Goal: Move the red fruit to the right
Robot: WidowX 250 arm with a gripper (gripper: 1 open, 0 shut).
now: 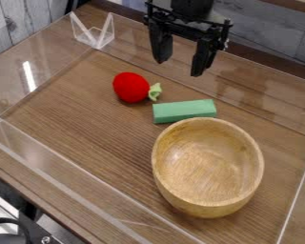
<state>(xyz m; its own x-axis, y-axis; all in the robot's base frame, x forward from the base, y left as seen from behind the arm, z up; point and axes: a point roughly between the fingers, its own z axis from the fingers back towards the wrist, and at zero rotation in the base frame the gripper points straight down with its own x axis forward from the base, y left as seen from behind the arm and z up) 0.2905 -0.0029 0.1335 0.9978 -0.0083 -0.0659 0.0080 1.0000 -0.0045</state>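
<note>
Can count 1 small round bright red toy fruit point(131, 88) with 1 little green leafy tip point(155, 91), lying on the brown wooden tabletop point(79, 133), left of centre in the view and a bit above the middle. Points with that leafy tip toward the right side of the view. Near the fruit, below and to its right, see 1 flat green rectangular block point(185, 111), lying slightly slanted. Below the block, see 1 large round light-brown wooden bowl point(208, 167), far bigger than the fruit and set with its opening upward. Cannot tell whether block and bowl touch. Above all 3, find 1 black robot gripper point(181, 63) reaching in from the top edge of the view, with 2 fingers pointing down. Hangs released, with those 2 fingers spread well apart and grasping nothing, up and to the right of the fruit. At the upper left, find 1 whitish, see-through, pointed thing point(95, 30), too unclear to name. At the lower left corner, make out some black curved parts point(12, 232), cut off by the edge of the view and too partial to count or identify.
</note>
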